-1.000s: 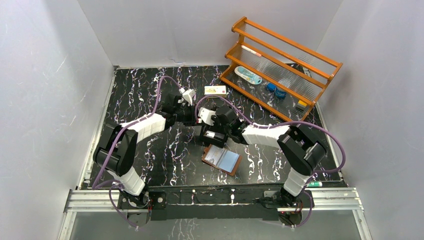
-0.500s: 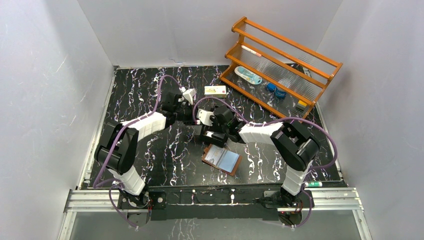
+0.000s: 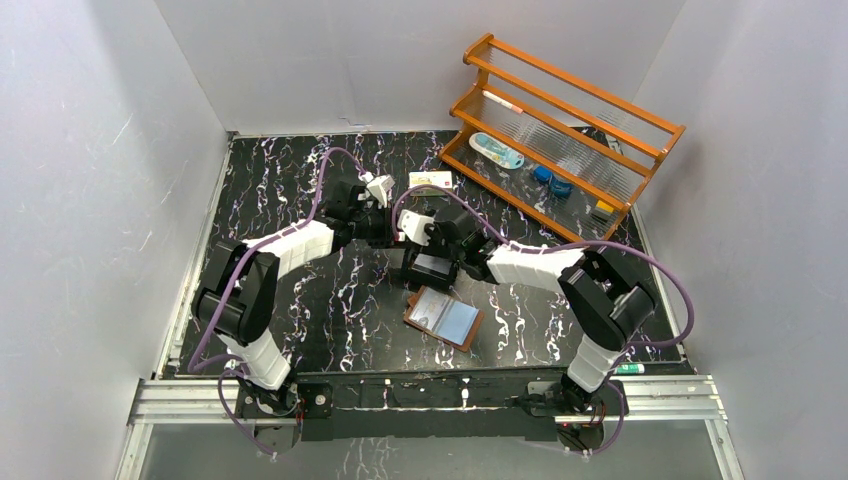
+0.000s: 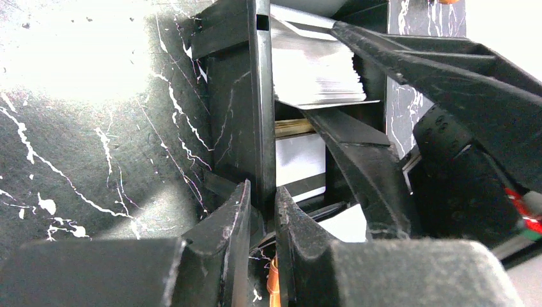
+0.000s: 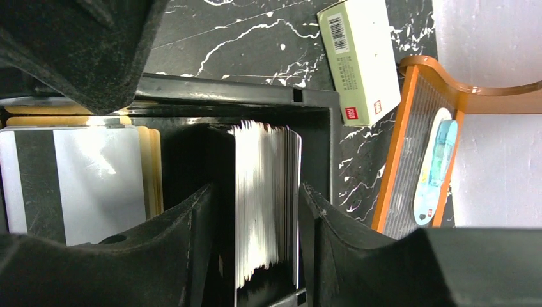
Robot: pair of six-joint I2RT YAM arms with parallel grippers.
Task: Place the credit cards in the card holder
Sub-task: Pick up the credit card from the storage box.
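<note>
The credit cards point(image 5: 265, 198) stand on edge as a thick white stack in one compartment of a black tray point(image 5: 319, 102). My right gripper point(image 5: 255, 187) straddles that stack, open, with a gap on one side only. More cards lie flat in the neighbouring compartment, a white one with a dark stripe point(image 5: 83, 185) on top of tan ones. My left gripper point(image 4: 262, 192) is shut on the tray's thin side wall point(image 4: 262, 115). From above, both grippers meet at the tray point(image 3: 432, 270), left gripper point(image 3: 388, 230), right gripper point(image 3: 428, 258). The brown card holder point(image 3: 443, 318) lies open just in front of the tray.
A white-and-yellow carton point(image 3: 431, 180) lies behind the tray, close to the right gripper's far side point(image 5: 361, 57). A wooden rack point(image 3: 560, 130) with small items fills the back right corner. White walls close in the black marbled table point(image 3: 290, 300).
The right gripper's jaws have narrowed around the card stack and it has shifted slightly over the tray. The left gripper keeps its hold on the tray wall.
</note>
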